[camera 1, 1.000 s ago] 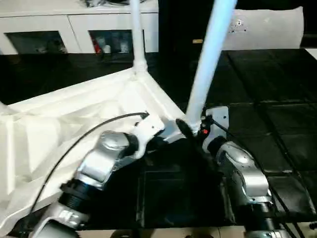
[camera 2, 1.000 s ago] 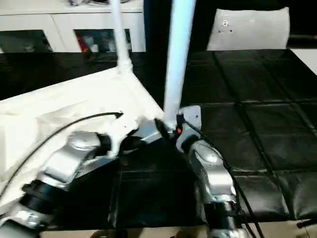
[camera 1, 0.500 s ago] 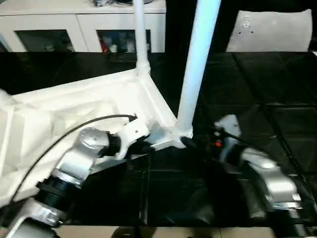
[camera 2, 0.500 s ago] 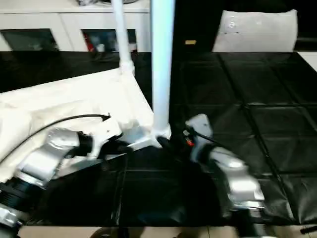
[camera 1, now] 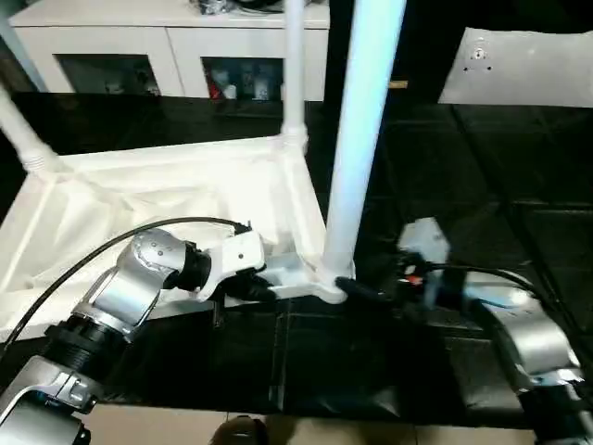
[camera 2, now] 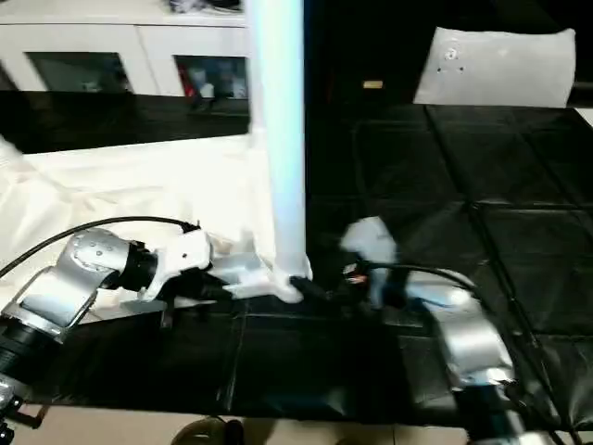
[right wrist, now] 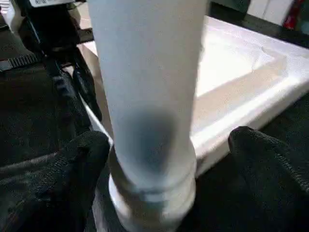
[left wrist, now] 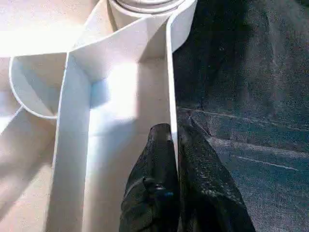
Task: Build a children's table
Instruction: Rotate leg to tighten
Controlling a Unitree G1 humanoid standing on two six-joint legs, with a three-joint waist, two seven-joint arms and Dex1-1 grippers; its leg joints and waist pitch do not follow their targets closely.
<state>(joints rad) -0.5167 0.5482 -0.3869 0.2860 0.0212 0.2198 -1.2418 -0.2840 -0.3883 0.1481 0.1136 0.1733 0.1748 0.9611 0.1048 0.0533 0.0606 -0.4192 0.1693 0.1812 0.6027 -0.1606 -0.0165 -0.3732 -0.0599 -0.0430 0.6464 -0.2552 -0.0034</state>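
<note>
The children's table lies upside down on the black-covered work table, its ribbed top [camera 1: 167, 195] facing up. A thick white leg [camera 1: 357, 139] stands upright in the near corner socket. Two thinner-looking legs rise at the far corner [camera 1: 295, 74] and the left corner [camera 1: 23, 139]. My left gripper [camera 1: 255, 289] is shut on the top's thin rim wall [left wrist: 170, 87], just beside the near socket. My right gripper [camera 1: 357, 289] is open, one finger [right wrist: 82, 164] on each side of the near leg's base [right wrist: 149, 145]; touching or not, I cannot tell.
A white cabinet [camera 1: 139, 56] with glass-fronted compartments lines the back wall. A white cushion-like panel [camera 1: 519, 65] leans at the back right. Black padded mats [camera 1: 482, 158] cover the work table to the right of the children's table.
The near leg has gone from leaning right to upright. My right forearm has swung out to the right and lower. The view has shifted, bringing the left leg in.
</note>
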